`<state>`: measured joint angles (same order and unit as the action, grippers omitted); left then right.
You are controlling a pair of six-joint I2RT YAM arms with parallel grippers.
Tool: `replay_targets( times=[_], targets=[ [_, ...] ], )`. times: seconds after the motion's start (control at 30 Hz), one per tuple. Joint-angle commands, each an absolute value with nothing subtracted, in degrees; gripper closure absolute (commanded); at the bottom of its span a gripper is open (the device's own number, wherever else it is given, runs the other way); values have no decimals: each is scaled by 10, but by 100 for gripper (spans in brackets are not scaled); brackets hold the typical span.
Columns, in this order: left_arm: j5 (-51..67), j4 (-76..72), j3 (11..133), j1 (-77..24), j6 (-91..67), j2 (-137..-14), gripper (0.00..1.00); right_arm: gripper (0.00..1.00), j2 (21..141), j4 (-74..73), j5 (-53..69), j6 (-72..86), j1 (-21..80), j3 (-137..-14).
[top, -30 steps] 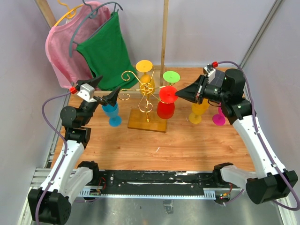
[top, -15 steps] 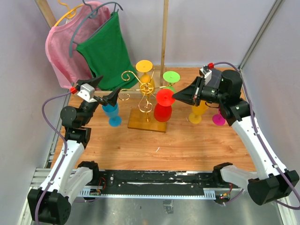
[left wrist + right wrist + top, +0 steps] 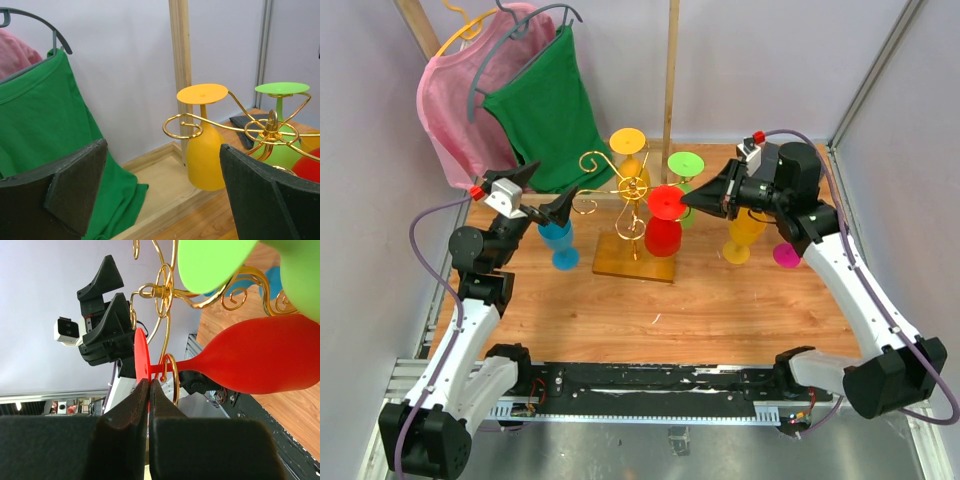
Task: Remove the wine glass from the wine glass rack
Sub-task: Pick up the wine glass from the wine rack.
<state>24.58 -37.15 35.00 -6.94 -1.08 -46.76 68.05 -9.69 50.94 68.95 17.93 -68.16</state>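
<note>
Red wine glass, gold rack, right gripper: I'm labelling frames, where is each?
red wine glass [image 3: 662,238]: top view, bowl.
gold rack [image 3: 620,265]: top view, wooden base.
right gripper [image 3: 687,200]: top view, between fingertips.

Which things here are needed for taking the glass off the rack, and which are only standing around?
For the job:
rack, red glass, right end effector shut on its foot.

Not needed:
orange glass, green glass, blue glass, yellow glass, pink glass, green shirt, pink shirt.

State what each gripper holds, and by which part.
The right gripper pinches the red wine glass by the edge of its round foot. The left gripper is open and holds nothing.
</note>
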Motion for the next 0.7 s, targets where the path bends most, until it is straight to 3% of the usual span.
replay_targets(
  times=[0.0, 0.67],
  targets=[
    [252, -375, 367, -76, -1, -465, 1, 99, 696, -60, 510, 692, 190, -717],
    [252, -375, 366, -76, 3, -468, 1, 99, 725, -59, 497, 681, 178, -748]
  ],
)
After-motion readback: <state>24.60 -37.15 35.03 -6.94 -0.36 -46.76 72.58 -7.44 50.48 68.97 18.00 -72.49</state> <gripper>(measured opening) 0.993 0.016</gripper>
